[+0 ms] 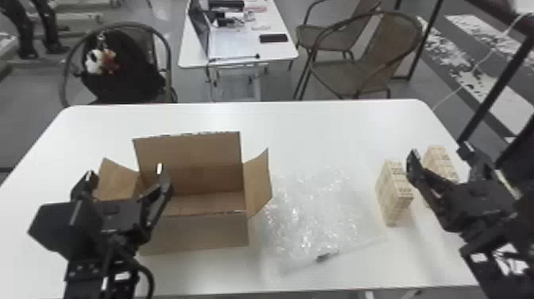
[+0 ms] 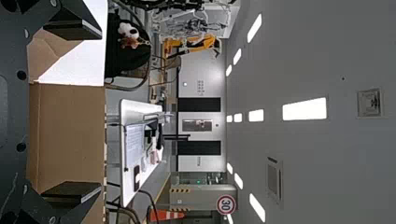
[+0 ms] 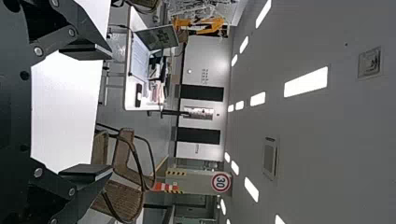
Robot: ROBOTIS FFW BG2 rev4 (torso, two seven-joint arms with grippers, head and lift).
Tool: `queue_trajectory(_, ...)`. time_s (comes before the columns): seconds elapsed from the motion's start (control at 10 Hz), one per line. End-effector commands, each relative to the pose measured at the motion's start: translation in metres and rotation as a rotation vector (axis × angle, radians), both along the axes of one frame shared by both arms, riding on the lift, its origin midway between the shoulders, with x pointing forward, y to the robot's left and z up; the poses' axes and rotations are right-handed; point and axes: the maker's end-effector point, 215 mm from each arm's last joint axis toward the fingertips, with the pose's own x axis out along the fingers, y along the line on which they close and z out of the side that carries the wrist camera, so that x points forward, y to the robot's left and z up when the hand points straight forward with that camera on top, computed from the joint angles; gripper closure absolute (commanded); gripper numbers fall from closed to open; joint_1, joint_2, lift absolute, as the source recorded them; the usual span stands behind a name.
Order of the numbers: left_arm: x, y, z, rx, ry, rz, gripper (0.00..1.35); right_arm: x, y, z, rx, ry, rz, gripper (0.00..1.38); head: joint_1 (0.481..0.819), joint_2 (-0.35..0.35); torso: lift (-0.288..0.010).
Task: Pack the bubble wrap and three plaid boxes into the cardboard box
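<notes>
The cardboard box, plain brown and rectangular, stands open toward the left part of the white table, near the front edge, flaps spread; the bubble wrap, clear, crinkled and glossy, lies flat between it and the plaid boxes, reaching toward the front edge; two upright cream plaid boxes, blocky with checked faces, stand near the right edge; the left gripper is wide apart and empty, overlapping the carton's left side in the head view; the right gripper, partly open with nothing between its fingers, overlaps the farther-right plaid one; the left wrist view shows the carton's smooth brown panel and an orange cone; the right wrist view shows bare tabletop, woven chairs and an open laptop.
</notes>
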Motion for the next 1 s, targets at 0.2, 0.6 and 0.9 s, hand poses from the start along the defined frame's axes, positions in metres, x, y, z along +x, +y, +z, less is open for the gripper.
queue_trajectory(0.2,0.0,0.0,-0.001,-0.004,0.002,0.001,0.16,0.0,0.0,0.001,0.001,-0.002,0.0,0.41,0.695,0.011,-0.148)
queue_trajectory(0.6,0.0,0.002,-0.002,-0.004,0.006,0.004,0.16,0.0,0.0,0.0,0.003,0.002,0.001,0.41,0.695,0.011,-0.148)
queue_trajectory(0.9,-0.004,0.021,0.006,0.016,0.011,0.037,0.16,0.0,0.0,0.0,0.003,0.002,0.001,0.41,0.695,0.016,-0.148)
